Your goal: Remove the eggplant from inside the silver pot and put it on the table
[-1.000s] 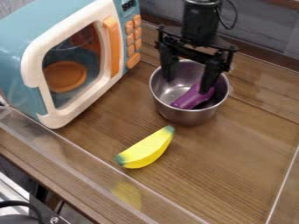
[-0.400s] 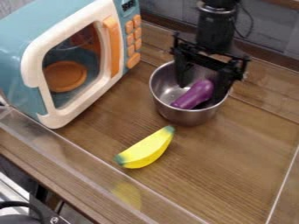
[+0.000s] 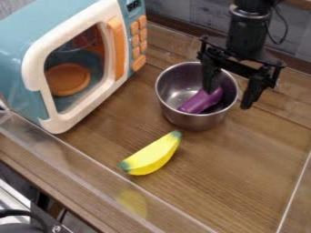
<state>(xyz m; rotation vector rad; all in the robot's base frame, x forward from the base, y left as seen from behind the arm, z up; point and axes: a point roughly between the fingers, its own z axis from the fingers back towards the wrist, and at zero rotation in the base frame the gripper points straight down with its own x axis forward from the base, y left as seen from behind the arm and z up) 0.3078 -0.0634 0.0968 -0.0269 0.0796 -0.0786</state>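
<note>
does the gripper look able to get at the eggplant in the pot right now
Probably yes: the gripper hangs open over the right side of the lidless silver pot, and the eggplant lies inside, though the rim may get in the way.

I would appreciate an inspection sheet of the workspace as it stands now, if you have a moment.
Surface: brown wood-grain table, with a clear raised rim along its edge.
Job's things: purple eggplant lies inside the silver pot.
Clutter: yellow banana in front of the pot; blue toy microwave with orange buttons beside them.
Gripper: black gripper, fingers spread wide over the pot's right side in the picture, holding nothing.
Cables: a dark one loops beside the arm; another lies at the lower left corner.
Surroundings: grey wall behind.
</note>
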